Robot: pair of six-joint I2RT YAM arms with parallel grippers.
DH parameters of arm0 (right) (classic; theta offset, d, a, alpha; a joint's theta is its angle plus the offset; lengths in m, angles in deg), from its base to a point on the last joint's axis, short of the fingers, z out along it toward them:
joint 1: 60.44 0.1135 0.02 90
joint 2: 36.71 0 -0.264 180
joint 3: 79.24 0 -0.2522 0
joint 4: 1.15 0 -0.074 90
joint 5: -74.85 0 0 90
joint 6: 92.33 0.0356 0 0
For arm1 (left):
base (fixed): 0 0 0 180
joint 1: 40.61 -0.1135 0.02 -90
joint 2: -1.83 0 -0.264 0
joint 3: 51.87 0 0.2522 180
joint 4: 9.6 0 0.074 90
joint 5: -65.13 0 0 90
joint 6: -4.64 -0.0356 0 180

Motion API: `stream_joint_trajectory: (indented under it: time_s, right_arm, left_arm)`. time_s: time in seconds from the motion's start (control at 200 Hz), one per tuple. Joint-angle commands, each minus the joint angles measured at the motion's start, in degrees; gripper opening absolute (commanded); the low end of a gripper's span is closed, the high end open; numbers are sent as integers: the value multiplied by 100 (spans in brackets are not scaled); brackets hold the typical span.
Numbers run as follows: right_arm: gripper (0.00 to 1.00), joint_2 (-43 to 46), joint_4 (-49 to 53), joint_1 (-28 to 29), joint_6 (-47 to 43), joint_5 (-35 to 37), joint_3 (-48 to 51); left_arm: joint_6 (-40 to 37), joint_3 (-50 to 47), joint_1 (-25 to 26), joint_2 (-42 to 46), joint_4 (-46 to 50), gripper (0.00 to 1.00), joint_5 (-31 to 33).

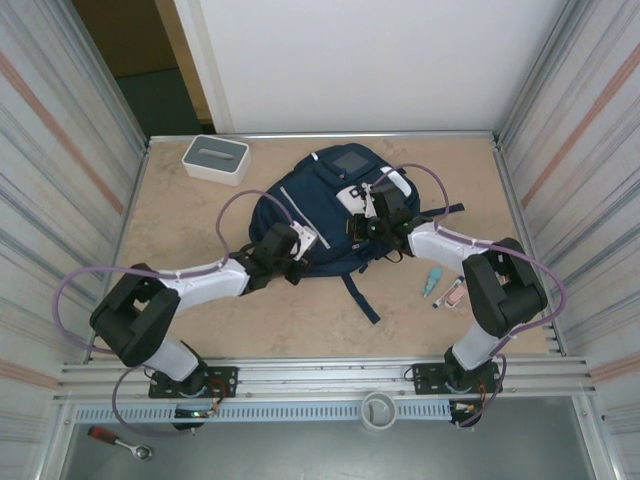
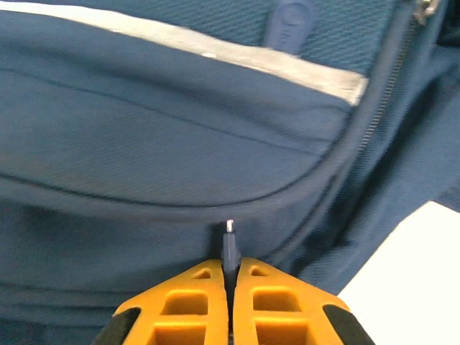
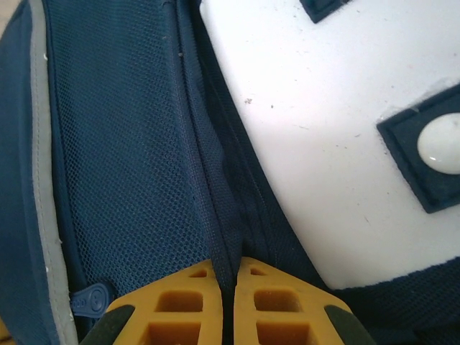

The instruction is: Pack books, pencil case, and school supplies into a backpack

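Note:
The navy backpack [image 1: 318,200] lies flat mid-table, its straps toward me. My left gripper [image 1: 311,243] is at its lower left, and in the left wrist view it [image 2: 230,264] is shut on a dark zipper pull [image 2: 229,246]. My right gripper [image 1: 363,228] is at the pack's right side; in the right wrist view it [image 3: 224,267] is shut on a raised fabric seam [image 3: 215,215] beside a white patch [image 3: 345,129]. A teal marker [image 1: 431,282] and a pink-and-white pen [image 1: 452,292] lie on the table to the pack's right. The pencil case [image 1: 215,158], a white box with a grey top, sits far left. The books are out of view.
Corrugated metal walls [image 1: 70,150] close in the table on the left and right, and a white wall stands at the back. A loose strap [image 1: 362,298] trails from the pack toward the near edge. A red-handled tool [image 1: 115,440] lies below the rail.

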Motion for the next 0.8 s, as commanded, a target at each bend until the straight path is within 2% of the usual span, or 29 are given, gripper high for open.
stream_joint_trajectory:
  time_s: [0.0, 0.15, 0.271, 0.401, 0.521, 0.676, 0.797]
  right_arm:
    - [4, 21, 761, -133, -550, -166, -117]
    - [5, -22, 779, -202, -556, -339, -276]
    - [12, -84, 875, -211, -539, -546, -483]
    - [33, 213, 1123, -244, -539, -479, -499]
    - [48, 849, 1311, -361, -369, -260, -99]
    - [60, 1734, 1097, -543, 567, -213, 913]
    - [69, 1999, 134, -514, 1666, -422, 1832]
  left_arm:
    - [138, -71, -69, 209, 115, 0, 940]
    - [324, -155, -69, 370, 160, 0, 1164]
    - [369, -152, -69, 493, 127, 0, 716]
    - [573, -137, -67, 633, -42, 0, -4]
    - [770, -160, -68, 766, -219, 0, -527]
    - [913, -201, -61, 886, -343, 0, -886]
    - [911, -286, -60, 942, -516, 0, -1143]
